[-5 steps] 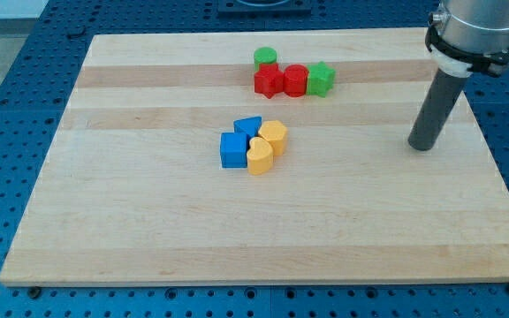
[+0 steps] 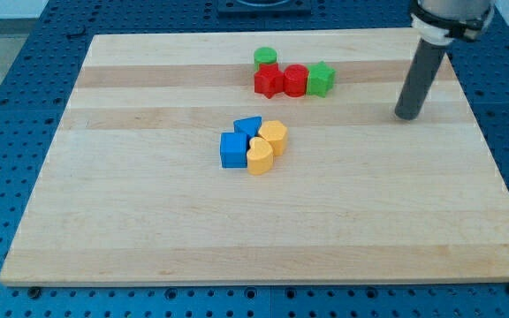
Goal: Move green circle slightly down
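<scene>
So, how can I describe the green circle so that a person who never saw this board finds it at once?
Look at the wooden board, near its top edge, a bit right of the middle, where four blocks huddle. The green circle is the one at the group's top left, touching the red star below it. The green star at the right end is pointed; this one is round.

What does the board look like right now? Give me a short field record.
tip: my tip at the view's right, apart from all blocks
target: green circle, touching the red star below it
top row: red star, red cylinder, green star
centre cluster: two blue blocks, two yellow blocks
surface: wooden board
</scene>
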Tool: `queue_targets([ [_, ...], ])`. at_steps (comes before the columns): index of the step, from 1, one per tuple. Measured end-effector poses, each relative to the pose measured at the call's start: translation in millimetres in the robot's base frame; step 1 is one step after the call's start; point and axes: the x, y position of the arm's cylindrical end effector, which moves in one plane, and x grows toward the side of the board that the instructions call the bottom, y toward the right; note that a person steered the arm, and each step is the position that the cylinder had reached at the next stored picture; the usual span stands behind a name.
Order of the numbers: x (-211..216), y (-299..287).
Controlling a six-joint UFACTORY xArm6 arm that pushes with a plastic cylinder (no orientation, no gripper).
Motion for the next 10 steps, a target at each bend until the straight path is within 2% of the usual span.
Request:
queue_targets([
  [2, -73.5, -19.8],
  [5, -130.0, -88.6],
  [8, -139.6, -149.3],
  [10, -118.7, -167.1],
])
